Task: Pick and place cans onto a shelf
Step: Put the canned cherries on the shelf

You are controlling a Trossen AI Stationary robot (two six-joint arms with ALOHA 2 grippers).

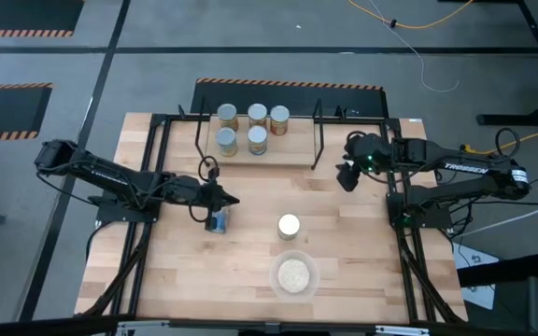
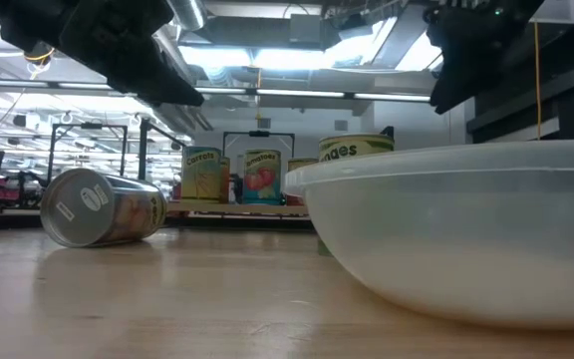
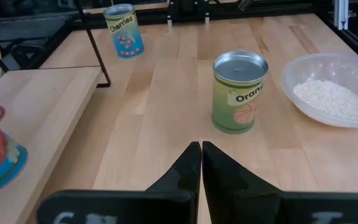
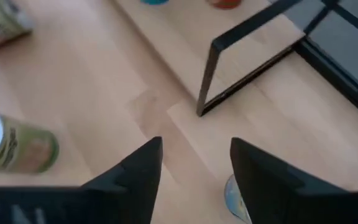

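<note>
left wrist view: "cherries" can (image 3: 124,31) (blue)

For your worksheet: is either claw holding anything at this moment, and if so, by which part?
Nothing is held. The left claw is shut on nothing above the table; the right claw is open and empty near the shelf.

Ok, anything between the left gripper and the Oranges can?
No. In the left wrist view only bare tabletop lies between the shut left gripper and the Oranges can.

A light wooden table (image 1: 362,252) carries a low shelf (image 1: 292,154) holding five cans (image 1: 253,128), an upright Oranges can (image 1: 289,226), a toppled can (image 1: 217,221) and a bowl of grains (image 1: 294,275).
</note>
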